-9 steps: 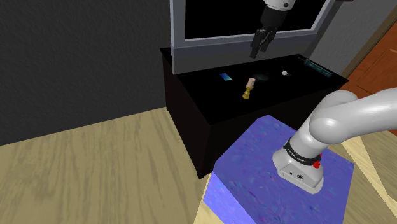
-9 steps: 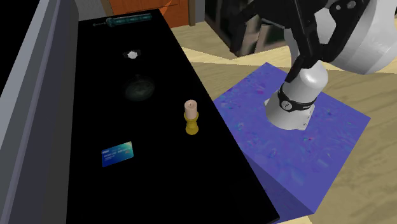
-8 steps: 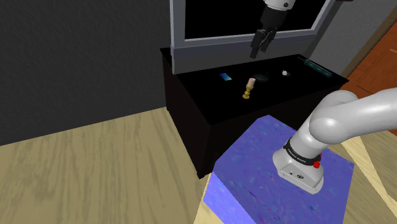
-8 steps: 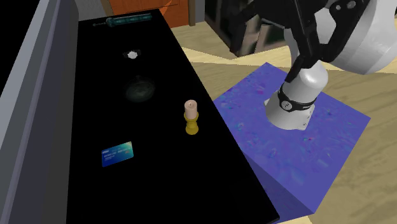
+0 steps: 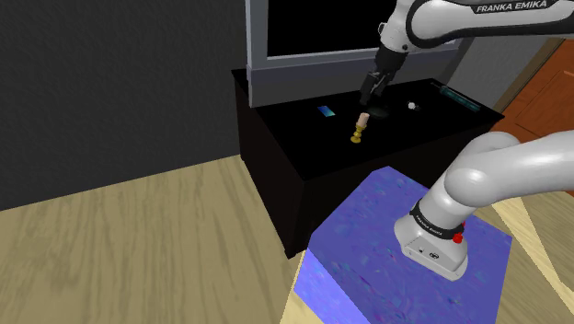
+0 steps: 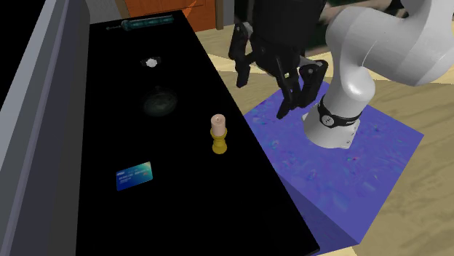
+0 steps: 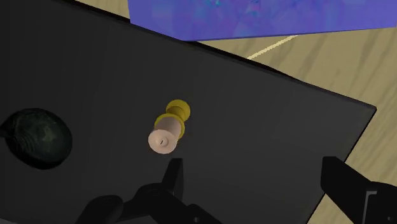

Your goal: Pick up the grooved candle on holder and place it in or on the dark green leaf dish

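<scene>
Gripper (image 6: 262, 94) hangs open, upper centre of second exterior view, apart from candle (image 6: 217, 131) upright mid-frame; dish (image 6: 160, 102) upper left of candle.

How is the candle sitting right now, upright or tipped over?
Upright: the candle stands on its gold holder on the black cabinet top, free of the open gripper.
</scene>
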